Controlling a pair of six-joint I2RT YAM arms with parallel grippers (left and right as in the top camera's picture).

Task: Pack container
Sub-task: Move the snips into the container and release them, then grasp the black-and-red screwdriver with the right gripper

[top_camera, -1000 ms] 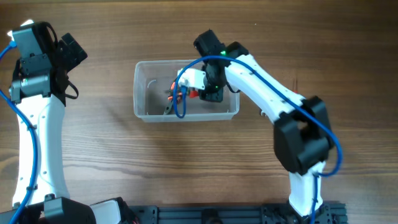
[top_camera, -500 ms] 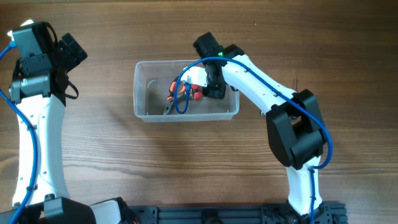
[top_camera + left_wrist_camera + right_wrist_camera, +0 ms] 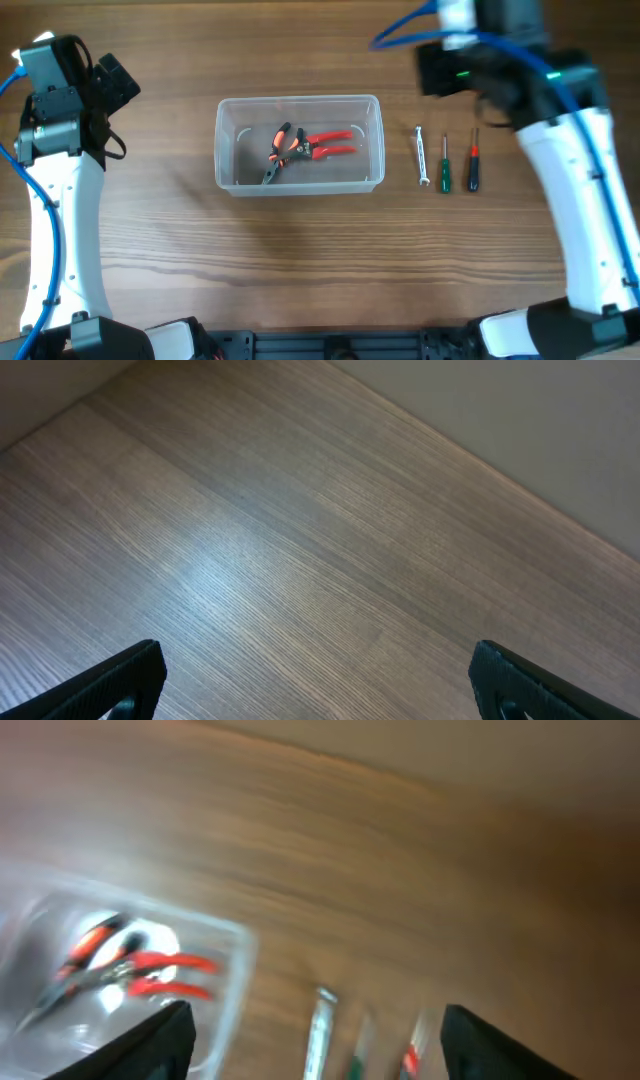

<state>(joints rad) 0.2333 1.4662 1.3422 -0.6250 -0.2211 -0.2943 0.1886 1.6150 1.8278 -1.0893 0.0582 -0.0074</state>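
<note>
The clear plastic container [image 3: 232, 165] sits mid-table. Inside it lie red-handled pliers [image 3: 328, 145] and a darker pair with orange grips [image 3: 277, 152]. To its right, on the wood, lie a silver wrench [image 3: 422, 156], a green-handled screwdriver [image 3: 445, 170] and a red-and-black screwdriver [image 3: 473, 160]. My right gripper [image 3: 320, 1040] is open and empty, raised and blurred above the wrench [image 3: 320, 1020], with the container [image 3: 238, 970] at lower left. My left gripper [image 3: 320, 680] is open over bare wood, far left of the container.
The left arm [image 3: 60, 200] runs along the table's left side. The right arm [image 3: 580, 180] fills the right side. The table's back edge and a pale wall [image 3: 540, 420] show in the left wrist view.
My right gripper opened and let go of the red-handled pliers, which now lie in the container. The right arm then swung up and to the right. The left arm has not moved.
</note>
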